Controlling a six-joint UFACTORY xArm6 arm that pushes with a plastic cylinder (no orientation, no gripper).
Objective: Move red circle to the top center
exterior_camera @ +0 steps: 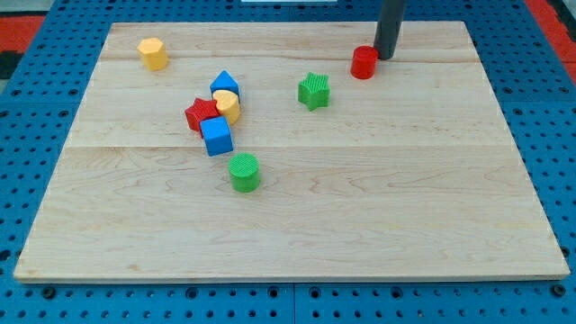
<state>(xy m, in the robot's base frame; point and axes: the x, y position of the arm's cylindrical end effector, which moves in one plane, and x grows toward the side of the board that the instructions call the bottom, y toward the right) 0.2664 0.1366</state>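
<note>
The red circle (364, 63) is a short red cylinder standing near the board's top edge, right of centre. My tip (386, 58) is just to the right of it, at or nearly at its side; I cannot tell whether they touch. The dark rod rises from there out of the view's top.
A green star (314, 91) lies left of and below the red circle. A cluster left of centre holds a blue triangle (224, 85), a yellow block (228, 106), a red star (202, 114) and a blue cube (216, 136). A green cylinder (244, 172) sits below. A yellow hexagon (153, 54) is top left. The wooden board (450, 225) lies on a blue pegboard.
</note>
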